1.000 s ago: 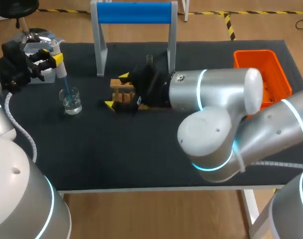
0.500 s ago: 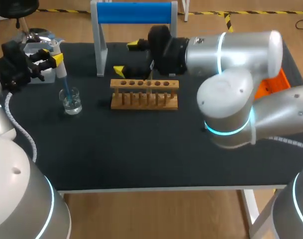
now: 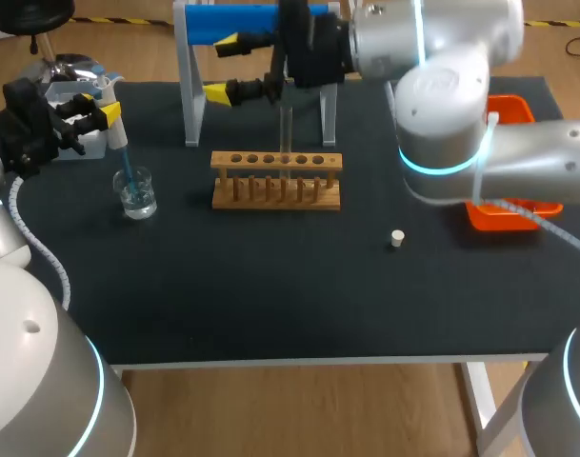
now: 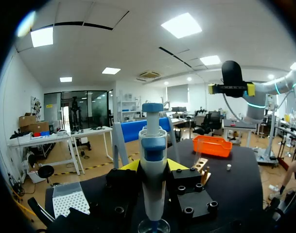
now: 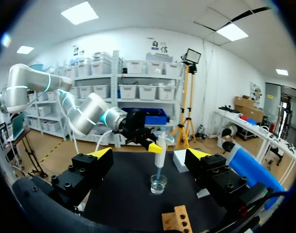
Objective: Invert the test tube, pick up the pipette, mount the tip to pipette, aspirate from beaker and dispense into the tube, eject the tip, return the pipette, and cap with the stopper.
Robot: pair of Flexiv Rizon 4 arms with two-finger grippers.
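Right end effector [image 3: 223,67] lifts off the test tube [image 3: 286,133], fingers apart, so inverting's done; left end effector [image 3: 94,107] clamps the pipette [image 3: 113,124].

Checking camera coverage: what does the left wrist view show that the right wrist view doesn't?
Only the left wrist view: the orange bin and the white stopper. Only the right wrist view: the beaker whole, the blue pipette tip in it. Both: the pipette held in the left gripper, the wooden test tube rack, the open right gripper.
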